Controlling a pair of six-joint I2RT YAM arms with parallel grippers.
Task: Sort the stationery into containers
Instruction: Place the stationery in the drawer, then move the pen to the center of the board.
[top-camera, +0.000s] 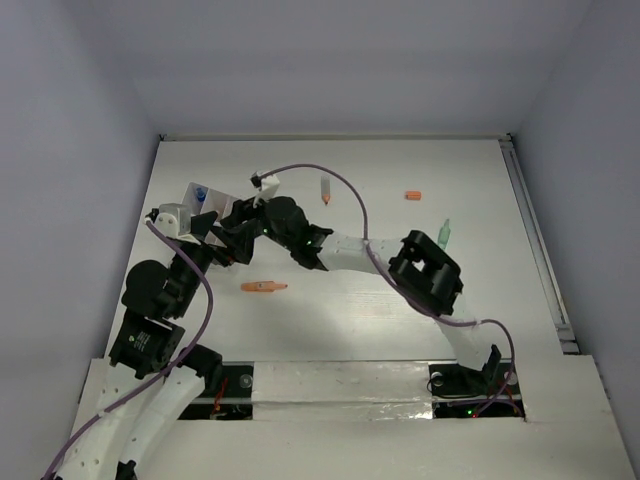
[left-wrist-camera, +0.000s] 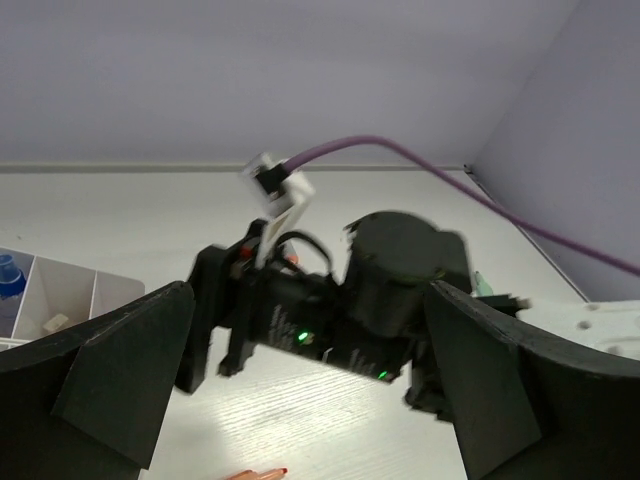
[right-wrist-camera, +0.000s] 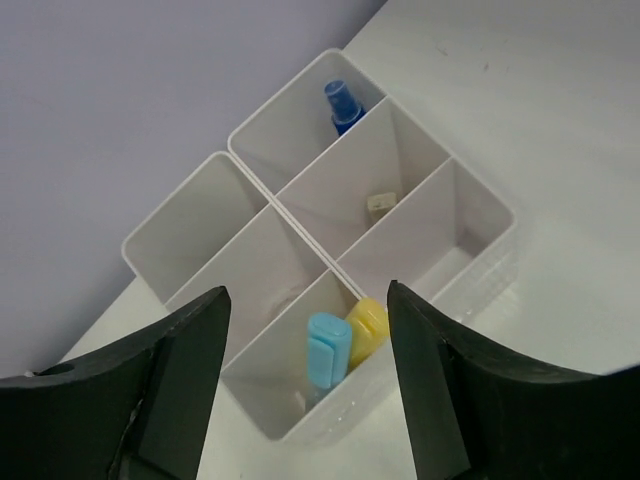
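The white divided box (right-wrist-camera: 470, 190) lies right under my right gripper (right-wrist-camera: 305, 300), which is open and empty. A blue pen (right-wrist-camera: 328, 345) and a yellow pen (right-wrist-camera: 368, 328) stand in the nearest compartment. A blue-capped bottle (right-wrist-camera: 343, 105) and a small eraser (right-wrist-camera: 378, 201) sit in compartments further back. In the top view the box (top-camera: 196, 196) is at the back left, with the right gripper (top-camera: 232, 215) beside it. My left gripper (left-wrist-camera: 310, 300) is open and empty, facing the right arm's wrist, with an orange pen (left-wrist-camera: 258, 473) below it.
On the table lie the orange pen (top-camera: 264, 287), a pen with an orange tip (top-camera: 325, 190), a small orange piece (top-camera: 413, 195) and a green pen (top-camera: 444, 233). The right arm (top-camera: 430, 275) stretches across the middle. Walls close in at the back and sides.
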